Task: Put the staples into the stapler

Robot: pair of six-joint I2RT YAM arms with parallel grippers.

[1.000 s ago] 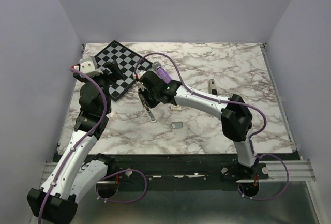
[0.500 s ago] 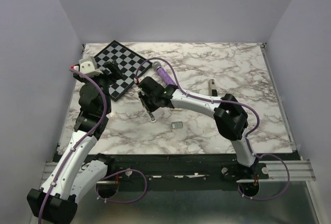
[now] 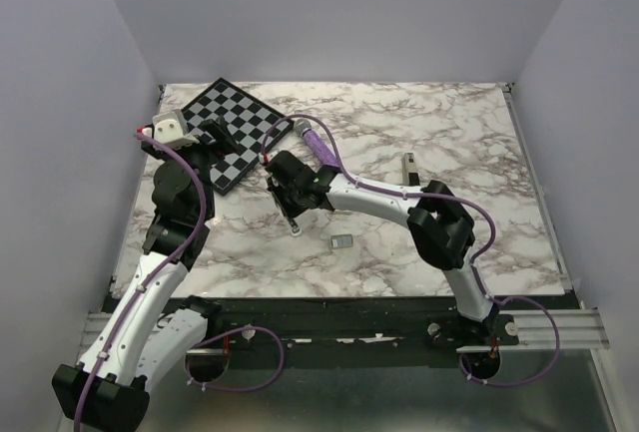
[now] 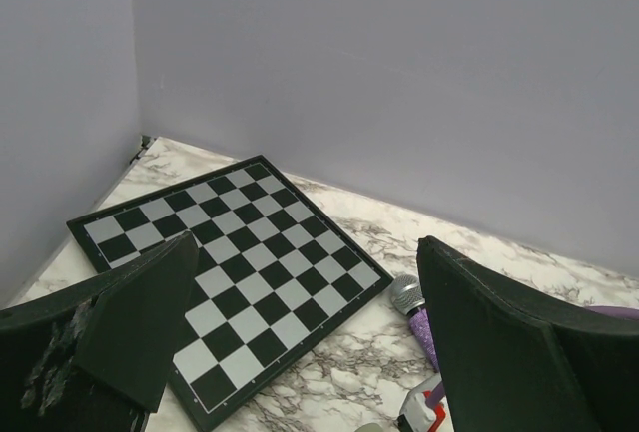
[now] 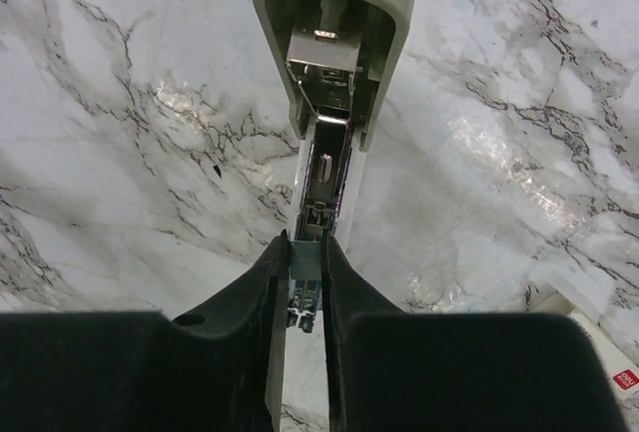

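Over one open stapler [image 5: 334,43], right tool [image 5: 304,248] pinches possibly one staples block [image 5: 305,262].

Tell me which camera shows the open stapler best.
The right wrist view: the stapler is close up, lid up, metal rail bare, with the right gripper pinching staples at its near end. The top view shows only a thin sliver beside that gripper. The left wrist view shows nothing clear of it.

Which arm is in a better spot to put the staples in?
Right. The right tool pinches what looks like the small silver-grey block of metal staples right over the metal channel of the open pale grey-green plastic stapler. The left tool hangs open, away by the black-and-white chessboard.
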